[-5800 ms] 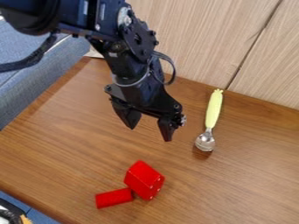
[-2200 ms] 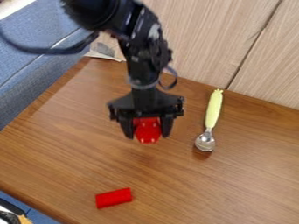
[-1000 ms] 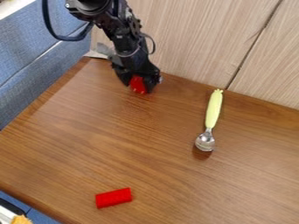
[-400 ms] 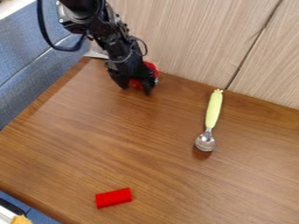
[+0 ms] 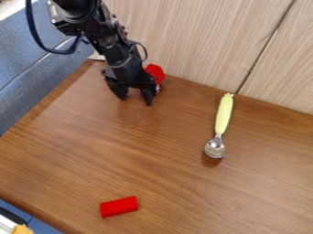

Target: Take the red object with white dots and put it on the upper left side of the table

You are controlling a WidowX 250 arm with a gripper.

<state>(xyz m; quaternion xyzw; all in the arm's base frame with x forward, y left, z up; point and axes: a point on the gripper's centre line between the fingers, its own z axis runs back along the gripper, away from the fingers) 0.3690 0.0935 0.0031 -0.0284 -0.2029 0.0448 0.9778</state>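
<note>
The gripper (image 5: 136, 100) hangs over the upper left part of the brown table (image 5: 177, 132), open, with bare wood between its fingertips. Behind its right side, close to the wooden wall, is the red object (image 5: 156, 71); the gripper covers part of it, and no white dots can be made out on the part that shows.
A red cylinder (image 5: 119, 207) lies near the front left. To the right, a spoon (image 5: 223, 114) with a yellow-green handle lies below the wooden wall (image 5: 202, 41). Blue fabric (image 5: 36, 77) borders the table's left edge.
The gripper first carried the red object from the front to the upper left. Since then its fingers have parted, and it has shifted slightly left and forward, with the object left behind by the wall.
</note>
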